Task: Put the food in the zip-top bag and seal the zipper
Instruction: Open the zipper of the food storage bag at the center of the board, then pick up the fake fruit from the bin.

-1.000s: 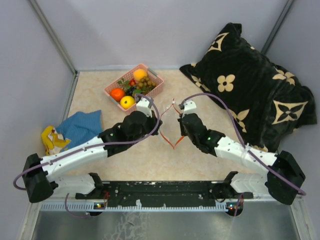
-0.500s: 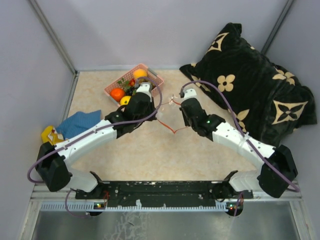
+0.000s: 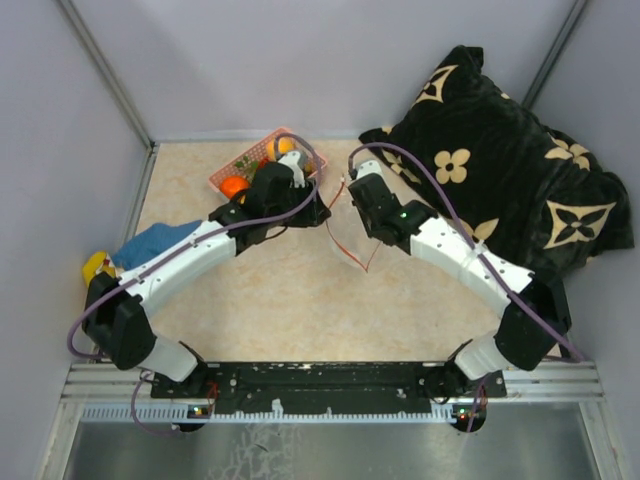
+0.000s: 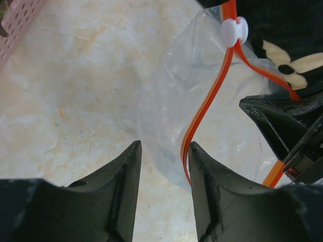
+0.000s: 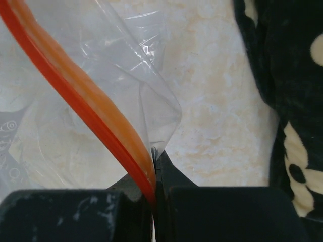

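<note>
Blue cloth [image 3: 155,243] lies at the far left of the table [image 3: 280,300]. The pink basket [image 3: 218,180] sits behind it and holds the food [image 3: 234,186], partly hidden by the left arm. Left gripper [image 4: 165,146] is just right of the basket: fingers spread, with the clear zip-top bag [image 4: 181,75] edge and the orange zipper [image 4: 206,101] loose in the gap, against the right finger. A white slider [image 4: 233,29] sits on the strip. The bag hangs mid-table between both grippers. Right gripper [image 5: 155,156]: fingers pressed together, pinching the zipper. A black pillow [image 3: 500,170] at far right carries tan flower and monogram-like motifs, its letters too small to read.
</note>
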Controlling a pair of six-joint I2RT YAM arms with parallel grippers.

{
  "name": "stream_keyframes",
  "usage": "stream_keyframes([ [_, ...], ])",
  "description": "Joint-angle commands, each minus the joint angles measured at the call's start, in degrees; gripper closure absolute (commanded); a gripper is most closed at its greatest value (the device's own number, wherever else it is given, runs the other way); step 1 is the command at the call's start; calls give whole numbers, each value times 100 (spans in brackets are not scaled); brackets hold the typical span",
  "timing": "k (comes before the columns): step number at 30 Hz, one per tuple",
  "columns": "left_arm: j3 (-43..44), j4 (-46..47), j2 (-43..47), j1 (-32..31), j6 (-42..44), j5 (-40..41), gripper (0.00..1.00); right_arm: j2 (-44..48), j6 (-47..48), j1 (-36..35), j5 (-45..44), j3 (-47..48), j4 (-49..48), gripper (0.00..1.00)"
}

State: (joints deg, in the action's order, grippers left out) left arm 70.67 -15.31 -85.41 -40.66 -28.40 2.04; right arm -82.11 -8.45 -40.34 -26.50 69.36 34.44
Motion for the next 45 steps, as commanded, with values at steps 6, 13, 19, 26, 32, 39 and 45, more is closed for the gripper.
stream_keyframes([
  [6, 179, 107, 255, 745, -115, -772, 32, -343, 673, 89, -777, 792, 439, 100],
  [13, 157, -251, 182, 1276, 9, -643, 21, -537, 791, 96, -752, 966, 441, 100],
  [19, 505, -707, -222, 1955, 256, -548, 17, -462, 918, 95, -856, 976, 487, 100],
  [26, 925, -1069, -792, 2082, 745, -87, 14, -367, 933, 89, -814, 977, 530, 100],
  [32, 1900, -1930, -1664, 2317, 1074, 618, 13, -266, 883, 96, -653, 864, 500, 100],
  [39, 2492, -2281, -2459, 2346, 1274, 893, 11, -177, 825, 90, -555, 733, 444, 100],
  [45, 2610, -2304, -2849, 2344, 1280, 725, 9, -103, 769, 96, -534, 600, 363, 100],
])
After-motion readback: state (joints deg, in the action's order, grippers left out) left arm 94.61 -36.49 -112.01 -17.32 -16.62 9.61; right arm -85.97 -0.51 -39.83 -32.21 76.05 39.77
